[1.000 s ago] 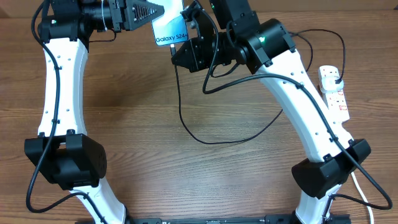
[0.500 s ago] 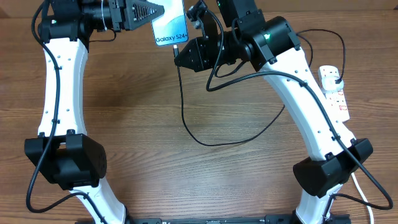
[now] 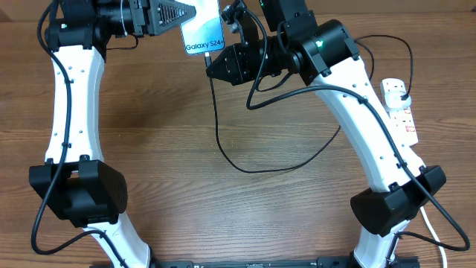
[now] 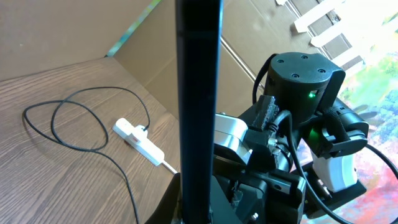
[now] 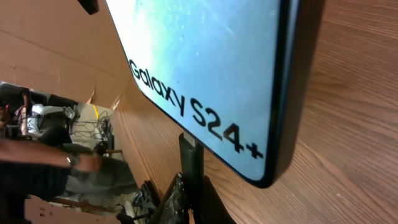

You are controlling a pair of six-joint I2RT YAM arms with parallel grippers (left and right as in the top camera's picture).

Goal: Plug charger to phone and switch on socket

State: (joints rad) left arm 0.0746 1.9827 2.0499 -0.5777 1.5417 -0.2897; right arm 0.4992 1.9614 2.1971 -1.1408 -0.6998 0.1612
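My left gripper [image 3: 190, 19] is shut on the phone [image 3: 203, 33] and holds it raised at the far middle, light blue "Galaxy S24+" screen up. In the left wrist view the phone [image 4: 198, 93] is a dark edge-on bar between the jaws. My right gripper [image 3: 214, 65] is shut on the charger's small connector [image 5: 191, 163], which stands against the phone's bottom edge [image 5: 273, 168]. The black cable [image 3: 245, 170] loops across the table to the white plug [image 3: 401, 92] in the white socket strip [image 3: 402, 115] at the right edge. The strip also shows in the left wrist view [image 4: 140, 142].
The right arm's links [image 3: 349, 82] cross above the cable loop. A thick white cord [image 3: 431, 223] runs from the strip toward the front right. Cardboard walls [image 4: 186, 43] stand behind the table.
My right gripper has barely moved, with the connector still at the phone's bottom edge. The left gripper and the phone have stayed put.
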